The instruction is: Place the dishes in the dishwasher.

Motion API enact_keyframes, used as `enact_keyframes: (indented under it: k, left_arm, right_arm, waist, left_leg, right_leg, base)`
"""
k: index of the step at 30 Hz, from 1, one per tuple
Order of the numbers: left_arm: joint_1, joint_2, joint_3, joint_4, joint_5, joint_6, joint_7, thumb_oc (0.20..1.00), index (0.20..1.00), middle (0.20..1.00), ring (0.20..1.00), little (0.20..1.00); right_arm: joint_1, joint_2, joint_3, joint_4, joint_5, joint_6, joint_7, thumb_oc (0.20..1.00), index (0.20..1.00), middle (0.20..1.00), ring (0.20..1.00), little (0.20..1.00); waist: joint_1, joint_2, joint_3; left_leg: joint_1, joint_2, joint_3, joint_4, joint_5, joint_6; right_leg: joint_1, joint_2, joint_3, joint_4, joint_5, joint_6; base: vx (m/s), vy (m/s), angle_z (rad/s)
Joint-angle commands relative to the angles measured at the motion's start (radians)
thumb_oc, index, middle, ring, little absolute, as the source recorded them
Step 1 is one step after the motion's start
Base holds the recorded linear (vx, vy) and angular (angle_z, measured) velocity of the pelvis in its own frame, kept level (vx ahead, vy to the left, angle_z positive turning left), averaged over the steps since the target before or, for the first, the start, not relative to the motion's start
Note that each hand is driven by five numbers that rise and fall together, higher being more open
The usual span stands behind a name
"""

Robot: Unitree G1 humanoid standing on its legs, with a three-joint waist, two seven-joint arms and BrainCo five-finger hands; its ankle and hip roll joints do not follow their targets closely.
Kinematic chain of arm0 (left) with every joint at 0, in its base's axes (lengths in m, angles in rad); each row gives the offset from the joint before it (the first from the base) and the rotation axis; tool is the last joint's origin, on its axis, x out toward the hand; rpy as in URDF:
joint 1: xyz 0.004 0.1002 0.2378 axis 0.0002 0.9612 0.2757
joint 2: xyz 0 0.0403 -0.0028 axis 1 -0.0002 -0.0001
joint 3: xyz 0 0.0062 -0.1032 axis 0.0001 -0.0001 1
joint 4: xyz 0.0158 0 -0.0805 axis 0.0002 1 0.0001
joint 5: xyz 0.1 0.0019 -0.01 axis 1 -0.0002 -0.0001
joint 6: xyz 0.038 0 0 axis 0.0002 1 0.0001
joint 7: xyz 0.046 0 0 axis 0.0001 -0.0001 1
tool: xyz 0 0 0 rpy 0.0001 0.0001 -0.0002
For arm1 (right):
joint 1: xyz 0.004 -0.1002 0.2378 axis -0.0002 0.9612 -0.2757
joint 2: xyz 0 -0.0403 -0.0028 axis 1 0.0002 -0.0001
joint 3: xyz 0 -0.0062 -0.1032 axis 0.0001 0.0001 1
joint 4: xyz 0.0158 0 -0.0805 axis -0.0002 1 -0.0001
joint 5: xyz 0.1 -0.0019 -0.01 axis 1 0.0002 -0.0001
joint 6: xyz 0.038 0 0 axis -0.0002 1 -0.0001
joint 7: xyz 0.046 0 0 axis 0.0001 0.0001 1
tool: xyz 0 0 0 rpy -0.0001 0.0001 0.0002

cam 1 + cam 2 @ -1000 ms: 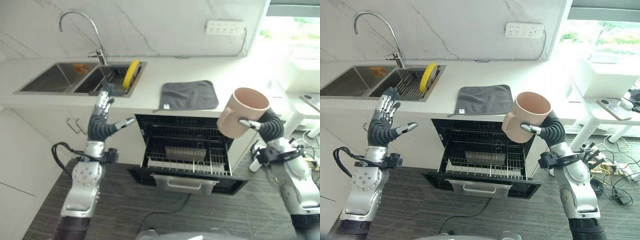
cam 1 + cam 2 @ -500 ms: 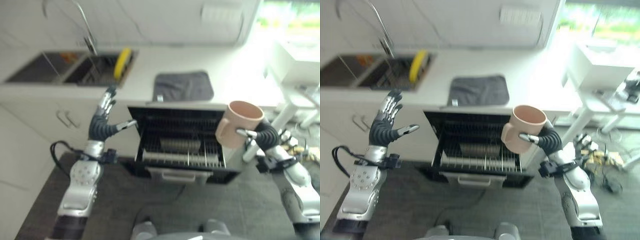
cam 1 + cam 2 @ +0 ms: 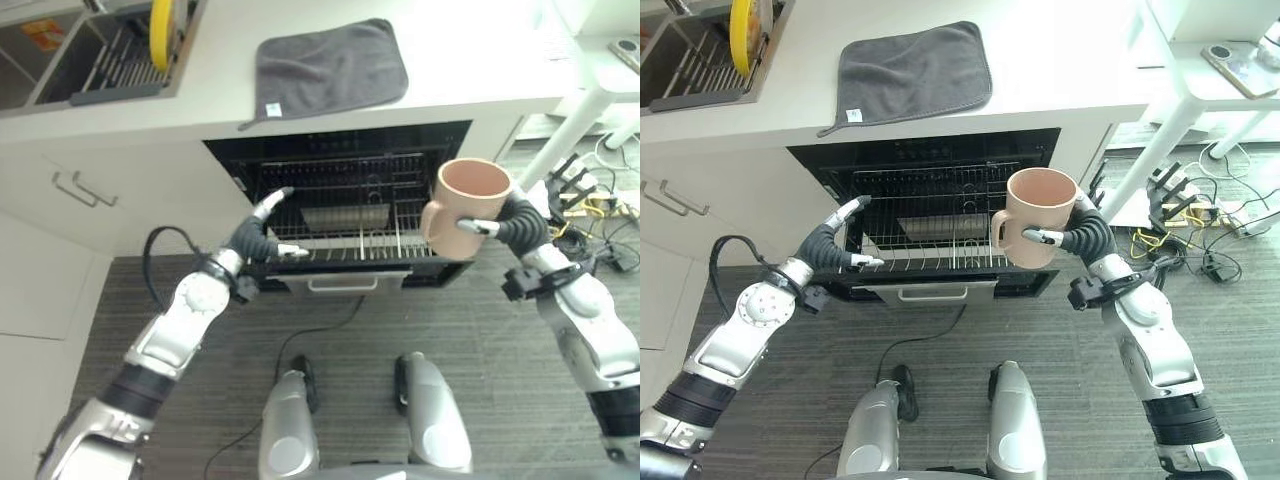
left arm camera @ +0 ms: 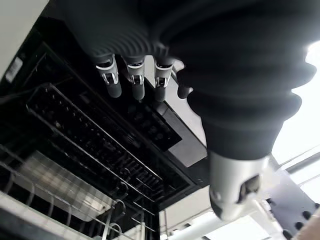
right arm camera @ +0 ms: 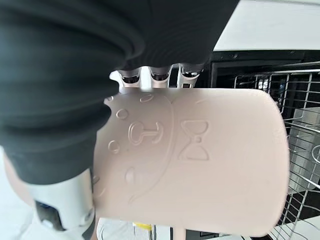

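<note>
Our right hand (image 3: 1072, 238) grips the pink mug (image 3: 1037, 215) upright, mouth up. The dishwasher rack (image 3: 930, 235) lies just left of it and lower. Our left hand (image 3: 832, 245) hangs released by the rack's near left corner.

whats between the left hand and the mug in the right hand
In the left eye view, the pulled-out wire rack of the open dishwasher spans the stretch between the left hand and the pink mug; nothing else.

Pink mug (image 3: 465, 207) w/ embossed pattern; grey cloth (image 3: 325, 67); yellow plate (image 3: 161, 18); black dishwasher (image 3: 340, 205).
</note>
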Motion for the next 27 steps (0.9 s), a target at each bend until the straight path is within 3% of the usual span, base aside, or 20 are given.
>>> enact_keyframes:
  k: [1,3,6,12,17,22,24,27]
  left_arm:
    - [-0.04,0.024,-0.066,0.033,0.089,0.188,-0.201,1.0,1.0,1.0,1.0,1.0]
    - [-0.087,-0.018,-0.146,0.206,0.153,0.243,-0.231,1.0,1.0,1.0,1.0,1.0]
    - [-0.117,-0.092,-0.183,0.44,0.217,0.258,-0.247,1.0,1.0,1.0,1.0,1.0]
    - [-0.117,-0.204,-0.197,0.731,0.397,0.317,-0.379,1.0,1.0,1.0,1.0,1.0]
    - [-0.081,-0.295,-0.215,0.9,0.449,0.382,-0.488,1.0,1.0,1.0,1.0,1.0]
    - [-0.015,-0.31,-0.317,0.845,0.594,0.41,-0.777,1.0,1.0,1.0,1.0,1.0]
    - [0.018,-0.262,-0.398,0.676,0.677,0.418,-0.983,1.0,1.0,1.0,1.0,1.0]
    - [0.052,-0.191,-0.45,0.478,0.726,0.402,-1.184,1.0,1.0,1.0,1.0,1.0]
  right_arm:
    - [-0.081,-0.01,-0.008,-0.039,0.061,-0.012,0.031,0.2,0.2,0.2,0.2,0.2]
    - [-0.101,-0.011,0.02,-0.046,0.062,0.015,0.068,0.2,0.2,0.2,0.2,0.2]
    - [-0.12,0.002,0.029,-0.051,0.061,0.055,0.12,0.2,0.2,0.2,0.2,0.2]
    - [-0.126,0.03,0.036,-0.06,0.039,0.113,0.181,0.2,0.2,0.2,0.2,0.2]
    - [-0.135,0.059,0.039,-0.067,0.011,0.153,0.224,0.2,0.2,0.2,0.2,0.2]
    - [-0.136,0.052,0.043,-0.049,-0.054,0.18,0.249,0.2,0.2,0.2,0.2,0.2]
    - [-0.149,0.024,0.058,-0.02,-0.08,0.188,0.242,0.2,0.2,0.2,0.2,0.2]
    - [-0.171,-0.018,0.069,0.029,-0.071,0.177,0.227,0.2,0.2,0.2,0.2,0.2]
  waist:
    - [-0.034,-0.021,-0.043]
    - [-0.054,-0.024,-0.054]
    - [-0.078,-0.033,-0.067]
    - [-0.108,-0.041,-0.09]
    - [-0.131,-0.05,-0.1]
    - [-0.134,-0.053,-0.099]
    - [-0.123,-0.052,-0.095]
    - [-0.106,-0.05,-0.081]
  left_leg:
    - [0.038,0.025,-0.03,0.076,-0.071,0.014]
    - [0.051,0.031,-0.021,0.079,-0.071,0.015]
    - [0.058,0.046,-0.008,0.097,-0.072,0.011]
    - [0.062,0.06,0.011,0.12,-0.073,0.012]
    - [0.06,0.071,0.022,0.144,-0.08,0.012]
    - [0.048,0.072,0.015,0.169,-0.094,0.014]
    - [0.04,0.068,0.006,0.172,-0.097,0.014]
    - [0.024,0.062,-0.009,0.184,-0.105,0.014]
  right_leg:
    - [0.091,-0.035,-0.015,-0.136,0.104,0.061]
    - [0.101,-0.036,-0.006,-0.133,0.101,0.065]
    - [0.109,-0.036,0.001,-0.121,0.098,0.066]
    - [0.123,-0.038,0.007,-0.111,0.095,0.062]
    - [0.134,-0.035,0.014,-0.098,0.082,0.056]
    - [0.131,-0.04,0.016,-0.083,0.073,0.053]
    - [0.133,-0.042,0.01,-0.091,0.076,0.052]
    - [0.13,-0.044,0.004,-0.09,0.075,0.049]
  base:
    - [0.15,0.117,-0.14]
    - [0.19,0.11,-0.23]
    - [0.17,0.063,-0.17]
    - [0.12,0.027,-0.1]
    - [0.07,0.021,-0.12]
    - [0.01,0.005,-0.08]
    - [0.0,0.0,0.0]
    - [-0.06,-0.01,0.02]
